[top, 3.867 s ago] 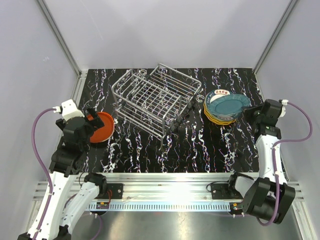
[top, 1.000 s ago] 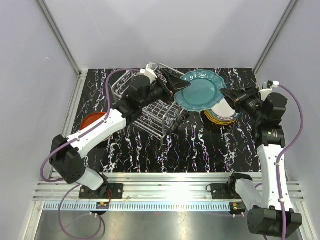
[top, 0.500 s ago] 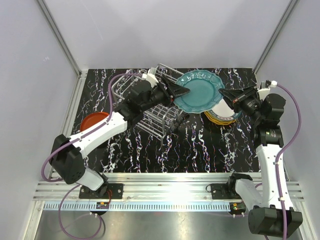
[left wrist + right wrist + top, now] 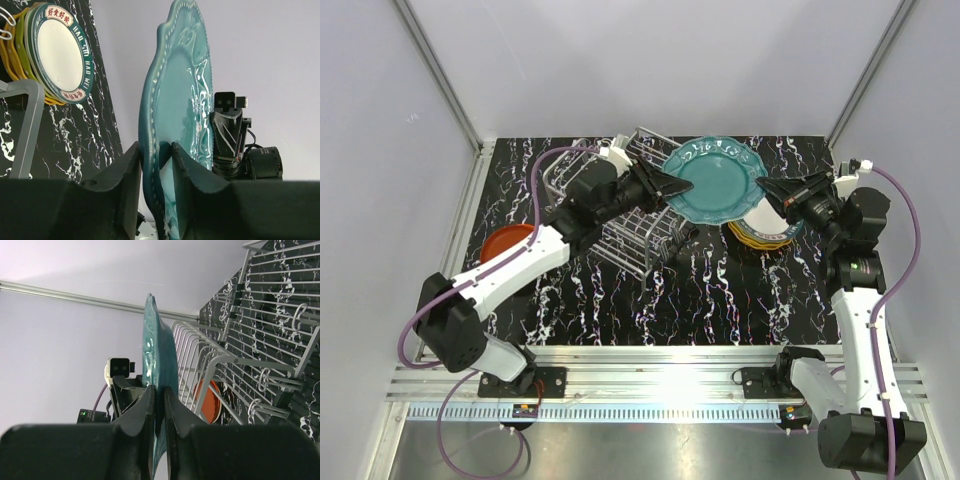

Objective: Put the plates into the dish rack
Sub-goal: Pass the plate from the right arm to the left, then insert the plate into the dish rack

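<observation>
Up above the counter (image 4: 720,290), the teal plate (image 4: 720,182) hangs in the air roughly flat, caught between our two arms. It sits over the right end of the dish rack (image 4: 642,238) and near the stack of plates (image 4: 762,236), touching neither.

Our right end effector (image 4: 763,183) is pinched tight on the plate's right rim; the right wrist view shows both fingers (image 4: 137,425) pressed flat against it. Our left end effector (image 4: 685,185) straddles the opposite rim with its jaws narrow, one finger (image 4: 125,185) on each face. We cannot tell whether it is truly gripping yet.

Our left arm (image 4: 520,262) stretches across the top of the rack, covering much of its middle. A red-orange plate (image 4: 503,240) lies flat on the counter to the left of the rack, well apart from the rest.

The teal plate is glossy, with a scalloped, beaded rim and raised relief on its face. The rack is bare silver wire, with grid sides and rounded corners. On the stack, a cream plate (image 4: 55,55) with a dark green band and red characters lies uppermost, above yellow edges. The counter is black, veined with white like marble.
</observation>
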Tool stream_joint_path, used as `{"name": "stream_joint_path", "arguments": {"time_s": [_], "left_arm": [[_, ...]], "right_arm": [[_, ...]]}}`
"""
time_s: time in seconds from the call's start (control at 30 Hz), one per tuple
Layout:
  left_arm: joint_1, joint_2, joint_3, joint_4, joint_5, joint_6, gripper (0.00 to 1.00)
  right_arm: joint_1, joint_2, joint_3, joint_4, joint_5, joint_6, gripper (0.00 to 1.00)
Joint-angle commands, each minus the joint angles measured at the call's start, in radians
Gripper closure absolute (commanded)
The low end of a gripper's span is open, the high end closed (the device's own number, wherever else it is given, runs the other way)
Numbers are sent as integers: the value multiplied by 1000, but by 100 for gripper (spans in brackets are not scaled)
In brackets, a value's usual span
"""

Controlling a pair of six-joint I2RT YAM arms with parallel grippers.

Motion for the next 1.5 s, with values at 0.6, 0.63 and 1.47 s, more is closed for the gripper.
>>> {"name": "stream_joint_path", "arguments": {"time_s": [0.6,0.63,1.47], "left_arm": [[0,-129,78,-94,-78,167,100],[3,-129,78,-94,-77,169,100],[247,-331,148,-330,-72,420,100]], "right_arm": [[26,1,45,41,-56,-41,32],[26,1,45,35,-55,-44,31],[26,10,137,-122,-18,-239,24]]}}
